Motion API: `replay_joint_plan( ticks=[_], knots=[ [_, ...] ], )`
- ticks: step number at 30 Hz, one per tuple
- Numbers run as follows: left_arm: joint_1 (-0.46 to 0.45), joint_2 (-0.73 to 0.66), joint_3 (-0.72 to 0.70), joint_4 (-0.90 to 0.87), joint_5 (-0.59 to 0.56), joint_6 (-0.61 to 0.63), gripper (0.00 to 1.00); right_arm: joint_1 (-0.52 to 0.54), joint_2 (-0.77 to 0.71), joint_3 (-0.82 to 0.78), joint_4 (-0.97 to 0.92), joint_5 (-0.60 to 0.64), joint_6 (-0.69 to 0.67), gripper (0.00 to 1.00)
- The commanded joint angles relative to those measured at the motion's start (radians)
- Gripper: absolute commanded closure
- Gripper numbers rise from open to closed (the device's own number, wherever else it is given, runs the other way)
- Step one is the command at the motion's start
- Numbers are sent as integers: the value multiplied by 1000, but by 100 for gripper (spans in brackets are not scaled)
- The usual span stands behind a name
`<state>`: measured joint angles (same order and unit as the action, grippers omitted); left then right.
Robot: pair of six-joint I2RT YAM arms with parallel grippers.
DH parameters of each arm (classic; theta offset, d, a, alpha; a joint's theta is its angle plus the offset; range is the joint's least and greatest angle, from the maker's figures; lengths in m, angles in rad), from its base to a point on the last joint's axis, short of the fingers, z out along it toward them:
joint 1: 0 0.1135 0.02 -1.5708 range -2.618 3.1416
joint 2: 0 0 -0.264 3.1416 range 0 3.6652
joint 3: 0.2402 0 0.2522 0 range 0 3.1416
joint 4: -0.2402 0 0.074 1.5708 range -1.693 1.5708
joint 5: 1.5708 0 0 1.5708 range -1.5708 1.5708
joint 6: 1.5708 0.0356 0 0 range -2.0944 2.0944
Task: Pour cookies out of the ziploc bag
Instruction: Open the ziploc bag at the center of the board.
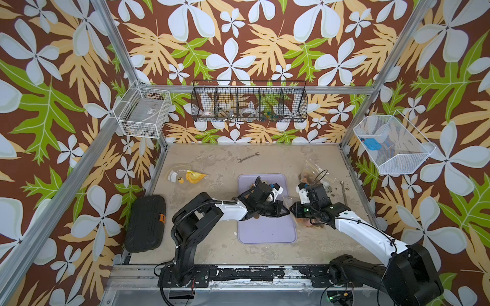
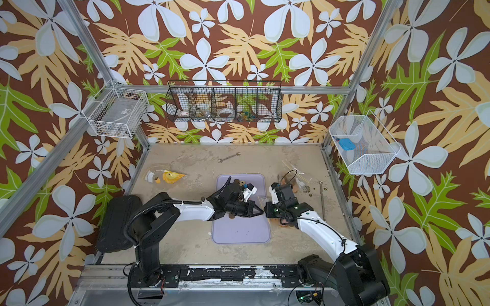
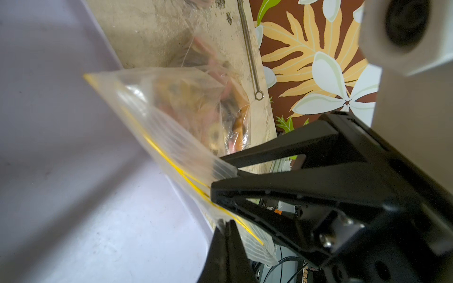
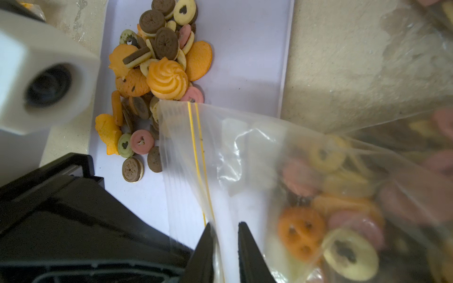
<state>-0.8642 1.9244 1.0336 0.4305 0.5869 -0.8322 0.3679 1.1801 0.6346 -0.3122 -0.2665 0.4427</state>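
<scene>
Currently: ziploc bag (image 4: 245, 159), lip pinched between left gripper (image 3: 225, 230) fingers; right gripper (image 4: 224, 245) fingers narrowly apart astride it, presumably to spread the mouth. Cookies (image 4: 157, 61): some beyond fingertips on tray (image 4: 245, 49), rest bagged.

Here we have the tray (image 1: 265, 233) in the middle of the worktop (image 1: 212, 249), the cookies (image 4: 159, 61) heaped on its far end. The ziploc bag (image 4: 232, 159) straddles the tray's right edge, mouth over the tray, more cookies inside. Its rim sits in the left claw (image 3: 220, 176) and between the fingers of the right claw (image 4: 225, 224). Behind the tray we spot a wrench (image 1: 248, 157), far left a case (image 1: 145, 224), right a thin rod (image 1: 344, 190).
</scene>
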Motion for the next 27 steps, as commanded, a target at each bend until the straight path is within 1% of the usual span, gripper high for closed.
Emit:
replay_joint_plan(
  ticks=[1,3,5,6,12,15,21,23,27],
  knots=[
    [8,-13,-3,11,4,7,100,1,-3,-7,36,-7,13,83],
    [10,-13,-6,8,4,7,100,1,-6,-13,44,-2,13,90],
    [14,-18,-11,5,1,7,100,2,-13,-21,58,-1,15,99],
    [16,-20,-13,0,-2,8,100,1,-16,-23,60,1,17,100],
    [34,-43,-19,-48,-31,21,100,1,-22,-33,83,43,21,100],
    [40,-47,-9,-76,-42,33,100,11,-22,-39,100,95,14,100],
    [42,-44,9,-105,-48,47,100,102,-4,-21,116,269,-2,100],
    [44,-44,10,-110,-49,48,100,128,5,-10,101,347,-1,100],
    [49,-41,5,-114,-50,48,100,141,-5,-10,80,452,-11,100]
  ],
)
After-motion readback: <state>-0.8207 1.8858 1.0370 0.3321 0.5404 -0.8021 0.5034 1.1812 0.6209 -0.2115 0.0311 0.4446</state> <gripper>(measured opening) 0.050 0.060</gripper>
